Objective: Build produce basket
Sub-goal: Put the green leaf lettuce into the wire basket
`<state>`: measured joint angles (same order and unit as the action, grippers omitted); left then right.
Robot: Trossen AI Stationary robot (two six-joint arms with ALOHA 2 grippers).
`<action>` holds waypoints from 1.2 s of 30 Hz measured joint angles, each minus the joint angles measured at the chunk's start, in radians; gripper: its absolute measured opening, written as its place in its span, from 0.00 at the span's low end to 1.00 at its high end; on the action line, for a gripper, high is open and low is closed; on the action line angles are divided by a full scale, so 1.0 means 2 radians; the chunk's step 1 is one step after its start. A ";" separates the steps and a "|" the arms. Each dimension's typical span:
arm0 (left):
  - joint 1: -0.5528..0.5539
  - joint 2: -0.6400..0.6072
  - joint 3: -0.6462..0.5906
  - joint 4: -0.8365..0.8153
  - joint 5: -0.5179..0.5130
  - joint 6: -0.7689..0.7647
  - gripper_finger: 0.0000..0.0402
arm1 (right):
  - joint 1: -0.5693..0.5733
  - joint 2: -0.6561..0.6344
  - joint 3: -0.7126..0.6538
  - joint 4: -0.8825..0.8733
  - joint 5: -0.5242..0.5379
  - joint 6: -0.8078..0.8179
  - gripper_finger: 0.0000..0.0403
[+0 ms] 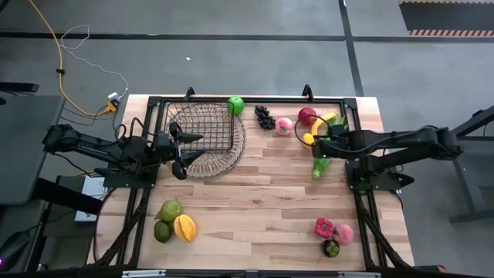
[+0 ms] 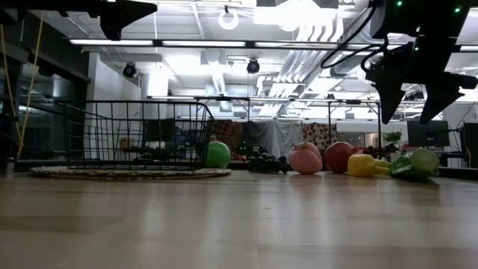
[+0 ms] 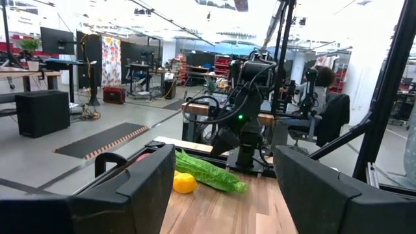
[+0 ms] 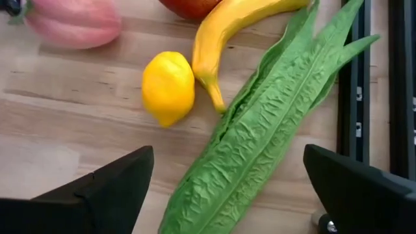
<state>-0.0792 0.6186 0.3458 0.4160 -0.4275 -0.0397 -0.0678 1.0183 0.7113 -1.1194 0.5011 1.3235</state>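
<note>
The dark wire basket (image 1: 216, 135) (image 2: 134, 134) sits on a flat round mat on the far left part of the table. My left gripper (image 1: 184, 150) (image 3: 218, 195) hovers open at its left side, holding nothing. My right gripper (image 1: 323, 145) (image 2: 413, 104) (image 4: 227, 195) hangs open above the table, pointing steeply down over a long green leafy stalk (image 4: 260, 136) (image 1: 320, 166). Its fingers stand to either side of the stalk without touching it. A lemon (image 4: 168, 88), a banana (image 4: 227, 32) and a pink piece (image 4: 71, 23) lie beside the stalk.
A green apple (image 1: 235, 104), dark grapes (image 1: 265, 117) and a red apple (image 1: 307, 116) lie along the far edge. Two green pieces (image 1: 166, 220) and an orange one (image 1: 184, 227) lie near left. Red, pink and dark purple pieces (image 1: 332, 234) lie near right. Bare wood fills the middle.
</note>
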 joint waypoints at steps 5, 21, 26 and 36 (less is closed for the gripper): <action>0.000 0.000 0.000 0.000 0.000 0.000 0.62 | -0.011 0.021 0.000 0.000 0.007 0.020 0.95; 0.000 0.000 0.000 -0.002 -0.001 0.000 0.62 | -0.032 0.123 0.000 0.027 0.024 0.058 0.94; 0.000 0.000 0.000 -0.002 -0.001 0.000 0.62 | -0.032 0.154 0.000 0.028 0.024 0.058 0.94; 0.000 0.000 0.000 -0.010 -0.001 -0.002 0.62 | -0.031 0.135 -0.027 0.045 0.021 0.103 0.94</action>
<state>-0.0792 0.6186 0.3458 0.3967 -0.4301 -0.0447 -0.1304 1.2892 0.6578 -1.0287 0.5428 1.5300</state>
